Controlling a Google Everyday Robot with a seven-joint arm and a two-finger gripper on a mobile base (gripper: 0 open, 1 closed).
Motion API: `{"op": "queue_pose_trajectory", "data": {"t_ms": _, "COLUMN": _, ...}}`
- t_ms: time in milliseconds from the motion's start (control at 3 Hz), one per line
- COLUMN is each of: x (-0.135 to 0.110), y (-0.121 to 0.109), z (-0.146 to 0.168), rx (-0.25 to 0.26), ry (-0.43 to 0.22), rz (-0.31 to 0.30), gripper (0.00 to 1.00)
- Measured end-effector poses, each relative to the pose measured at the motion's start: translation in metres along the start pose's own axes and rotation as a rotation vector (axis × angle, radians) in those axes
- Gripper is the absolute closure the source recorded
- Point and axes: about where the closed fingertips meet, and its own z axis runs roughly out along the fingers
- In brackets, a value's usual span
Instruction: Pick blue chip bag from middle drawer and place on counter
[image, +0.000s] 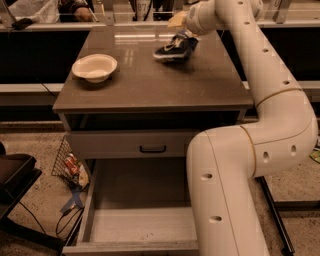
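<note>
The blue chip bag (175, 47) is falling, tilted, just above the counter (150, 82), near its far right part. My gripper (181, 24) is right above the bag's far right end, at the end of the white arm (280, 100) that arches over the counter's right side. Whether it still touches the bag is hidden. The middle drawer (140, 222) is pulled out below, and its pale floor is bare.
A cream bowl (94, 67) stands on the counter's left side. The shallower drawer front with a black handle (152, 148) is shut above the open drawer. A wire basket with red-and-yellow wrappers (69, 163) and a black chair (15, 175) stand on the floor at left.
</note>
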Motion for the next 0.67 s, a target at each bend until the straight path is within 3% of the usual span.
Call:
{"op": "queue_pose_trajectory", "data": {"t_ms": 333, "x": 0.0021, "y": 0.0006, "z": 0.0031, "rx": -0.001, "ry": 0.004, "rz": 0.001, "gripper": 0.0}}
{"op": "queue_pose_trajectory", "data": {"t_ms": 667, "x": 0.0022, "y": 0.0006, "z": 0.0032, "rx": -0.001, "ry": 0.004, "rz": 0.001, "gripper": 0.0}}
